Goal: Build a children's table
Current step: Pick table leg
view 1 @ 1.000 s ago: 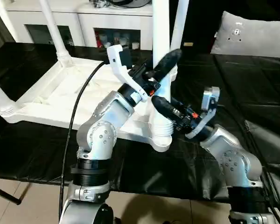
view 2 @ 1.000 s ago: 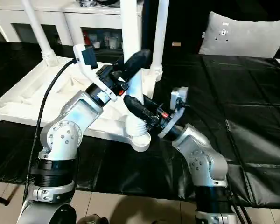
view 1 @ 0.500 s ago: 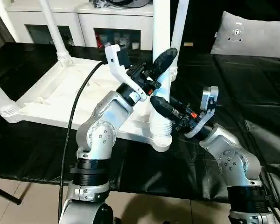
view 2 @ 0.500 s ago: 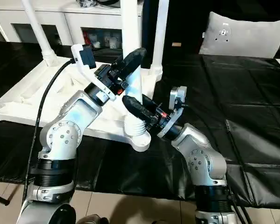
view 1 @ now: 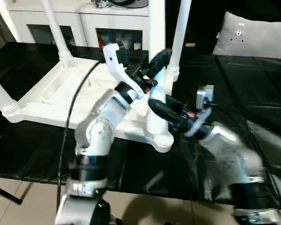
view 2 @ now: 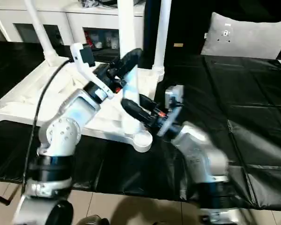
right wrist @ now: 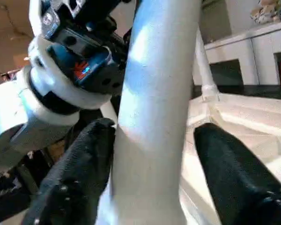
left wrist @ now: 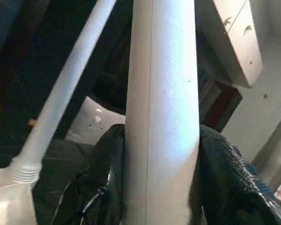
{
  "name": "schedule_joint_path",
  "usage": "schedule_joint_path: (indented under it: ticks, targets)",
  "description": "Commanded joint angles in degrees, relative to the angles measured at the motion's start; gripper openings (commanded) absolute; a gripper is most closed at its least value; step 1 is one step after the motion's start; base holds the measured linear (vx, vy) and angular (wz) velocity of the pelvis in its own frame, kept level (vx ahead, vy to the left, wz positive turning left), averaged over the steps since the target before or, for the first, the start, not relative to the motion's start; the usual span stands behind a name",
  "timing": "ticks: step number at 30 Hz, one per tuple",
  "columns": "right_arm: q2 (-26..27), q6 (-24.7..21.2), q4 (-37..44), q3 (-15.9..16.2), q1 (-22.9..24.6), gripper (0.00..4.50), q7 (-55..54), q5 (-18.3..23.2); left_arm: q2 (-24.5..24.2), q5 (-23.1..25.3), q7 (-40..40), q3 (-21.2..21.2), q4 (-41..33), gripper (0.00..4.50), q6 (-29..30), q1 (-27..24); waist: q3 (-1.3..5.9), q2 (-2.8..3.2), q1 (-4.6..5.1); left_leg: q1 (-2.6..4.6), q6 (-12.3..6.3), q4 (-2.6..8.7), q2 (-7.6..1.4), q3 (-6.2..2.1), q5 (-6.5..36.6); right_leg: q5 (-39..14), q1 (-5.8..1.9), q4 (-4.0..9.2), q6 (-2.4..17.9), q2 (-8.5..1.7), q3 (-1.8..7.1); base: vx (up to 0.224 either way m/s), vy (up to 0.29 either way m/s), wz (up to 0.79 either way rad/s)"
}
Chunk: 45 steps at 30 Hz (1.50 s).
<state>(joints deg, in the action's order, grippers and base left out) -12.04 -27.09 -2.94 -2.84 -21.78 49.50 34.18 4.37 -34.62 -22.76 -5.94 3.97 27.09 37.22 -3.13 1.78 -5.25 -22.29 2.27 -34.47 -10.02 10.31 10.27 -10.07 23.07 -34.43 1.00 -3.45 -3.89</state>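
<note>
Upside down on the black table (view 1: 253, 84) lies the top (view 1: 61, 93); the left tool grips its near-corner leg (view 1: 157, 61) above the right tool (right wrist: 154, 154), which is opening around the tube.

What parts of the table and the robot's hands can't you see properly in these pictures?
- Near leg: its top is cut off by the edge in both eye views.
- Right arm: motion-blurred.
- Left gripper: its far finger is hidden behind the leg in the eye views.
- Table top: its left end is cut off in the eye views.
</note>
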Motion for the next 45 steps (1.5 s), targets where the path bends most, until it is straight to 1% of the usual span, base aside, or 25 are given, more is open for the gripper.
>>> schedule_joint_path:
  ticks: [1,2,3,4,6,7,9,10,12,13,15,16,17,18,19,22,27,30,32,39,43,45]
  targets:
    - [-1.9,-1.8,0.3,-1.2,-2.0,3.43,1.4,1.2,-0.4,0.9,-1.4,0.3,0.3,1.82,-0.7,1.5,4.22,-1.03,-0.25,0.81,-3.93,3.33,-2.79,-1.1,5.8,-12.2,-3.3,4.13,8.7,-4.64,2.63,0.0,0.0,0.0]
    - [-3.2,-3.2,-0.3,-1.2,-2.9,3.43,1.7,1.1,-0.9,0.9,-2.4,0.7,0.4,1.82,-1.1,1.7,4.19,-1.18,-0.23,0.75,-4.06,3.3,-2.75,-1.07,5.7,-12.6,-3.34,4.19,8.7,-4.64,2.62,0.0,0.0,0.0]
    - [-4.1,-4.1,-0.6,-1.2,-3.5,3.43,1.9,1.1,-1.1,1.0,-3.1,0.9,0.5,1.82,-1.4,1.7,4.2,-1.16,-0.28,0.77,-4.14,3.29,-2.72,-1.1,5.5,-12.7,-3.35,4.17,8.7,-4.63,2.59,0.0,0.0,0.0]
    - [-4.1,-4.1,-0.6,-1.2,-3.5,3.47,1.9,1.1,-1.1,1.0,-3.1,0.9,0.5,1.82,-1.4,1.7,4.23,-1.11,-0.31,0.83,-4.27,3.24,-2.77,-1.06,5.4,-12.9,-3.28,4.24,8.8,-4.67,2.61,0.0,0.0,0.0]
    - [-6.0,-5.6,-1.2,-0.3,-4.4,3.75,3.1,0.5,-1.9,1.1,-5.5,2.0,0.1,1.82,-2.0,1.5,4.17,-1.2,-0.29,0.79,-4.23,3.25,-2.78,-1.04,5.6,-13.2,-3.23,4.27,8.8,-4.69,2.61,0.0,0.0,0.0]
    - [-8.5,-7.1,-1.7,1.3,-5.3,3.75,5.4,-0.3,-2.7,1.2,-8.7,3.4,-0.5,1.82,-2.8,1.1,4.26,-1.18,-0.37,0.8,-4.36,3.23,-2.73,-1.07,5.3,-13.4,-3.35,4.26,8.8,-4.66,2.56,0.0,0.0,0.0]
    - [-9.4,-7.6,-1.9,2.0,-5.7,3.81,6.7,-0.4,-3.0,1.2,-9.7,4.0,-0.6,1.82,-3.0,1.0,4.32,-1.11,-0.42,0.76,-4.45,3.12,-2.79,-1.07,5.0,-12.2,-3.34,4.05,9.2,-4.67,2.59,0.0,0.0,0.0]
    - [-10.1,-7.8,-2.2,2.6,-6.0,3.81,8.1,-0.5,-3.3,1.2,-10.6,4.4,-0.7,1.82,-3.0,1.0,4.33,-0.96,-0.42,0.75,-4.47,3.09,-2.81,-1.04,5.0,-11.9,-3.31,3.99,9.3,-4.67,2.63,0.0,0.0,0.0]
    - [-11.4,-7.6,-2.8,3.9,-6.7,3.81,10.4,-1.0,-4.0,1.7,-12.4,5.8,-0.8,1.82,-3.2,1.0,4.36,-1.09,-0.47,0.79,-4.58,3.08,-2.86,-1.1,5.5,-12.2,-3.41,4.03,9.7,-4.71,2.53,0.0,0.0,0.0]
    - [-11.6,-7.6,-2.9,4.1,-6.8,3.81,10.8,-1.1,-4.1,1.7,-12.7,6.1,-0.9,1.82,-3.3,1.0,4.34,-1.05,-0.5,0.82,-4.61,3.1,-2.94,-1.11,5.5,-12.1,-3.36,4.01,9.7,-4.73,2.55,0.0,0.0,0.0]
    - [-12.3,-8.4,-4.9,4.9,-8.8,3.81,12.5,-1.4,-4.4,1.8,-15.5,7.7,-1.6,1.82,-3.9,0.7,4.34,-1.13,-0.43,0.83,-4.6,3.09,-2.93,-1.09,5.6,-12.1,-3.34,4.0,10.3,-4.72,2.52,0.0,0.0,0.0]
    - [-12.3,-8.4,-5.0,5.0,-8.9,3.81,12.6,-1.4,-4.4,1.8,-15.7,7.7,-1.7,1.82,-4.0,0.7,4.32,-1.17,-0.34,0.76,-4.6,3.13,-2.89,-1.14,5.8,-12.4,-3.41,3.97,10.6,-4.76,2.46,0.0,0.0,0.0]
    - [-12.6,-8.8,-5.4,5.5,-9.4,3.81,13.8,-1.3,-4.3,1.6,-16.7,8.2,-2.2,1.82,-4.2,0.6,4.29,-1.1,-0.42,0.88,-4.37,3.08,-2.99,-1.06,6.0,-12.9,-3.33,4.09,10.5,-4.78,2.51,0.0,0.0,0.0]
    - [-12.6,-8.8,-5.4,5.5,-9.4,3.81,13.8,-1.3,-4.3,1.6,-16.7,8.2,-2.2,1.82,-4.2,0.6,4.27,-1.28,-0.36,0.9,-4.36,3.07,-3.01,-1.04,6.3,-12.9,-3.32,4.02,10.7,-4.77,2.53,0.0,0.0,0.0]
    - [-13.1,-9.2,-5.6,6.2,-9.8,3.81,15.1,-1.0,-4.4,1.4,-17.7,8.7,-2.6,1.82,-4.4,0.4,4.24,-1.22,-0.4,0.86,-4.35,3.11,-3.05,-1.07,6.1,-12.9,-3.35,4.0,10.6,-4.79,2.56,0.0,0.0,0.0]
    - [-13.4,-9.6,-6.0,6.6,-10.3,3.81,16.3,-0.7,-4.5,1.2,-18.6,9.1,-2.7,1.82,-4.8,0.2,4.26,-1.25,-0.44,0.83,-4.44,3.07,-3.03,-1.06,6.0,-12.6,-3.39,3.96,10.7,-4.77,2.59,0.0,0.0,0.0]
    - [-13.4,-9.1,-7.4,7.3,-11.3,3.81,18.0,-1.2,-4.5,0.5,-19.7,9.4,-2.8,1.82,-5.0,0.2,4.27,-1.26,-0.44,0.82,-4.34,3.03,-2.98,-1.04,6.2,-13.1,-3.35,3.98,10.7,-4.73,2.53,0.0,0.0,0.0]
    - [-12.9,-8.9,-8.2,7.6,-11.9,3.81,18.5,-1.2,-4.4,0.6,-20.2,9.7,-2.9,1.82,-4.8,0.1,4.32,-0.99,-0.5,0.93,-4.07,3.03,-3.03,-1.09,6.6,-13.4,-3.3,3.99,10.7,-4.69,2.5,0.0,0.0,0.0]
    - [-12.7,-8.6,-7.8,7.7,-11.9,3.81,19.5,-1.0,-4.3,0.8,-20.4,9.9,-2.8,1.82,-4.8,0.1,4.28,-1.07,-0.48,0.88,-4.04,3.01,-3.0,-1.05,6.9,-13.3,-3.32,4.04,10.7,-4.65,2.52,0.0,0.0,0.0]
    - [-12.4,-8.3,-8.1,7.8,-12.2,3.81,19.9,-0.9,-4.1,0.7,-20.5,10.0,-2.4,1.82,-4.9,0.2,4.33,-0.9,-0.59,0.89,-3.98,3.0,-3.05,-1.12,6.9,-12.9,-3.3,3.96,10.9,-4.65,2.5,0.0,0.0,0.0]
    - [-12.2,-7.7,-8.6,7.8,-12.5,3.81,20.0,-1.0,-3.7,0.7,-20.5,10.2,-2.4,1.82,-4.9,0.1,4.21,-0.93,-0.57,1.01,-3.54,3.03,-3.04,-1.11,8.1,-14.6,-3.21,4.11,10.7,-4.68,2.53,0.0,0.0,0.0]
    - [-11.9,-7.6,-8.8,7.5,-12.7,3.81,20.1,-0.9,-3.5,0.8,-20.6,10.3,-2.2,1.82,-5.0,0.1,4.14,-0.89,-0.63,1.06,-3.2,3.07,-3.03,-1.11,8.8,-16.1,-3.16,4.29,10.2,-4.71,2.54,0.0,0.0,0.0]
